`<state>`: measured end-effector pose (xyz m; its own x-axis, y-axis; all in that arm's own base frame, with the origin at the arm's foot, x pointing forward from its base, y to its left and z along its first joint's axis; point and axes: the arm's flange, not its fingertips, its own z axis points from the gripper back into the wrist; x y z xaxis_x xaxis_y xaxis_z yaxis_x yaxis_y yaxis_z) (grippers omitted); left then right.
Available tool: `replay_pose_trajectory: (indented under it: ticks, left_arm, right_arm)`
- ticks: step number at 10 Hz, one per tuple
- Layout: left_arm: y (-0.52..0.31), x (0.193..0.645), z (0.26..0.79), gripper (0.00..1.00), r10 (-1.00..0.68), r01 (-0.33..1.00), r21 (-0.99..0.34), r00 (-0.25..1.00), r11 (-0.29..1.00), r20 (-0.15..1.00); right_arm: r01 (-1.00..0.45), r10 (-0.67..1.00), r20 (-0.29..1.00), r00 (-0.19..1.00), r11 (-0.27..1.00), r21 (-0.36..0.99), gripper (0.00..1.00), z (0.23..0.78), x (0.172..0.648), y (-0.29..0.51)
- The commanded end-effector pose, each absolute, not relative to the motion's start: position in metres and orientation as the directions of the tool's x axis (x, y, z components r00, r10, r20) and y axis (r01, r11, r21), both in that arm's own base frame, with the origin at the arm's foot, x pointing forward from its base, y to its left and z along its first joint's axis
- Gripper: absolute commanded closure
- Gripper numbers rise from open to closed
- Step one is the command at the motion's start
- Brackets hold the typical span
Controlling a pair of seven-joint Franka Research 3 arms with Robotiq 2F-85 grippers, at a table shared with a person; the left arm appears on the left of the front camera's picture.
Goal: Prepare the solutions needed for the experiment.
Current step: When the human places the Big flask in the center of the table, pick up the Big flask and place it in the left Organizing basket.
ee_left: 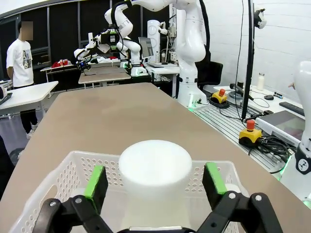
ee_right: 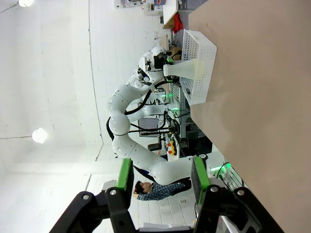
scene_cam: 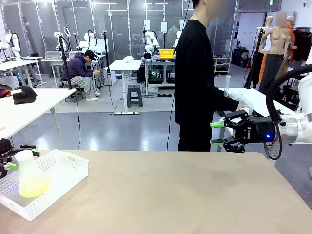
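At the surface's [scene_cam: 185, 190] left edge, a white basket [scene_cam: 68, 170] held the flask [scene_cam: 30, 178], with the yellow-green solution [scene_cam: 33, 189] pooled shallow in its base. The left gripper [ee_left: 154, 182] sat at the flask's white cap [ee_left: 155, 167], jaws wide, a green pad on either side and a gap showing on both. Over on the right, the right gripper [scene_cam: 214, 133] hung above the far edge, jaws partly apart and gripping nothing. A person [scene_cam: 197, 73] stood just beyond it.
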<state>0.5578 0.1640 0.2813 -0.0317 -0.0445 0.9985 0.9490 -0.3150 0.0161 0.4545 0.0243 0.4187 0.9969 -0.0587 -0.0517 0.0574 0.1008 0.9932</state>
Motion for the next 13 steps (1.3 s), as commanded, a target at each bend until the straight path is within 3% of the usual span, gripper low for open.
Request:
replay_pose_trajectory:
  ticks: [1,4,6,8,9,10,12,13]
  left_arm:
    - [0.176,0.552,0.291,0.00,-0.093,0.931,-0.051,0.019,-0.361,0.996]
    - [0.207,0.549,0.321,0.00,-0.151,0.931,-0.117,0.067,-0.345,0.986]
    - [0.211,0.545,0.344,0.00,-0.086,0.914,-0.183,0.163,-0.361,0.983]
    - [0.219,0.561,0.361,0.00,-0.147,0.960,-0.152,0.119,-0.235,0.982]
    - [0.219,0.564,0.368,0.00,-0.123,0.951,-0.177,0.150,-0.252,0.981]
    - [0.220,0.559,0.381,0.00,-0.027,0.924,-0.264,0.267,-0.278,0.963]
    - [0.217,0.534,0.402,0.00,-0.195,0.797,-0.567,0.534,-0.208,0.823]
    - [0.218,0.522,0.413,0.00,-0.189,0.733,-0.655,0.628,-0.182,0.755]
  right_arm:
    - [0.054,-0.052,-0.049,0.997,0.104,0.993,0.39,0.420,0.454,0.024]
    - [0.054,-0.052,-0.049,0.997,0.104,0.993,0.39,0.420,0.454,0.024]
    - [0.054,-0.052,-0.049,0.997,0.104,0.993,0.39,0.420,0.454,0.024]
    - [0.054,-0.052,-0.049,0.997,0.104,0.993,0.39,0.420,0.454,0.024]
    - [0.054,-0.052,-0.049,0.997,0.104,0.993,0.39,0.420,0.454,0.024]
    - [0.054,-0.052,-0.049,0.997,0.104,0.993,0.39,0.420,0.454,0.024]
    - [0.054,-0.052,-0.049,0.997,0.104,0.993,0.39,0.420,0.454,0.024]
    - [0.054,-0.052,-0.049,0.997,0.104,0.993,0.39,0.420,0.454,0.024]
